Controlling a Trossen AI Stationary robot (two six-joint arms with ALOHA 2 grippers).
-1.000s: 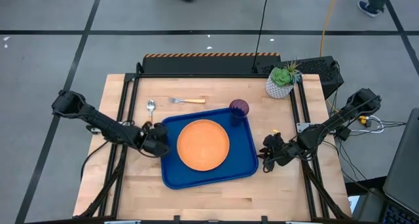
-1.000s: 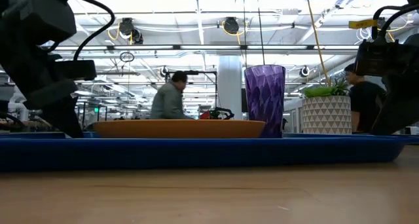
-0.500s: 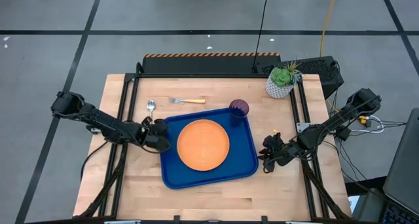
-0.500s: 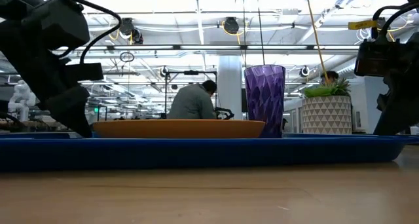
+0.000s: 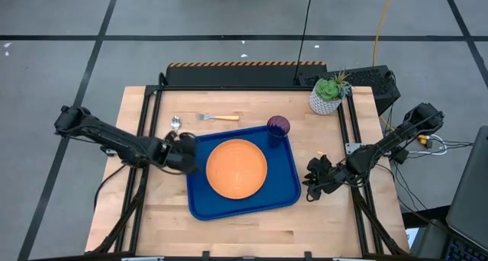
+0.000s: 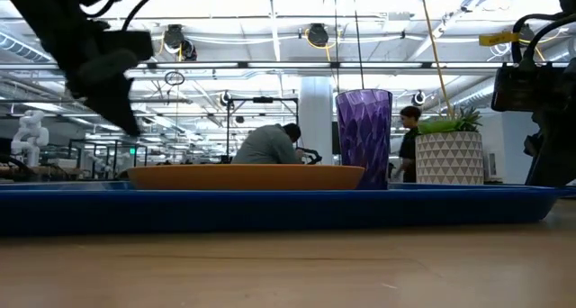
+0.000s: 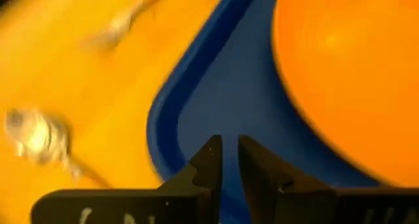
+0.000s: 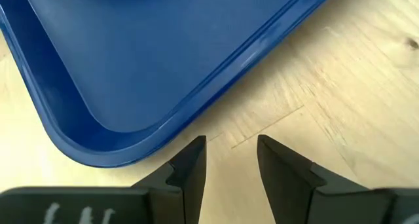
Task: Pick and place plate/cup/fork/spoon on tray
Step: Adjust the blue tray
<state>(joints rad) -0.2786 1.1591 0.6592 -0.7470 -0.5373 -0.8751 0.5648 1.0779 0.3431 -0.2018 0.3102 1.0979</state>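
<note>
Hovering left gripper (image 7: pixel 226 160) over tray (image 5: pixel 200 201) corner, jaws nearly together, empty | right gripper (image 8: pixel 230 160) beside tray, jaws slightly apart, empty | plate (image 5: pixel 237 169), cup (image 5: pixel 278 127) on tray | spoon (image 7: pixel 36 137) blurred, beside tray

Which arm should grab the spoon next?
Left, probably. The left gripper sits at the tray's left rim, near the spoon; the right gripper waits across the tray.

My left gripper (image 5: pixel 185 143) lifts and slides from beside the tray's (image 5: pixel 293 186) left edge toward its far-left corner, nearer the spoon (image 5: pixel 175 124).
</note>
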